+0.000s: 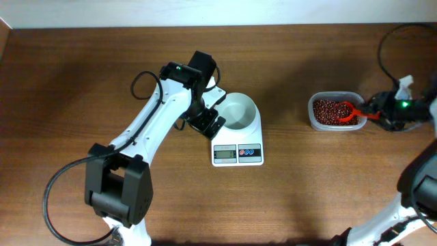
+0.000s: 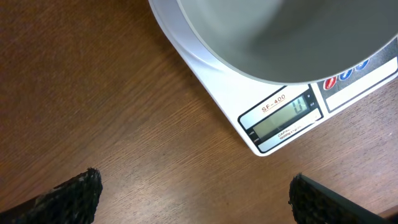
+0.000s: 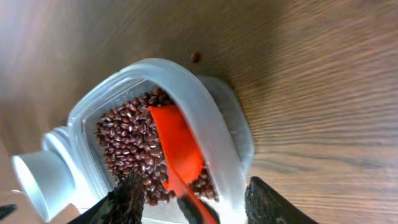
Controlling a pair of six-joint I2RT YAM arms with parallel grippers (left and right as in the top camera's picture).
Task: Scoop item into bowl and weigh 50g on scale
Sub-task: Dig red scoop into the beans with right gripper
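The white bowl (image 1: 239, 109) stands empty on the white scale (image 1: 237, 152) at mid table. It also shows in the left wrist view (image 2: 280, 37), with the scale's display (image 2: 283, 115) below it. My left gripper (image 1: 208, 121) (image 2: 196, 199) is open and empty just left of the scale, over bare wood. The reddish-brown beans (image 1: 328, 109) (image 3: 127, 140) fill a clear tub (image 1: 334, 126) (image 3: 199, 99) at the right. A red scoop (image 1: 348, 111) (image 3: 177, 146) lies on the beans, its handle over the rim. My right gripper (image 1: 370, 109) (image 3: 199, 202) is half open and closing, its fingers either side of the handle.
One stray bean (image 3: 196, 57) lies on the wood beside the tub. Cables and a white object (image 1: 404, 85) are at the far right edge. The left arm's base (image 1: 110, 245) stands at the front left.
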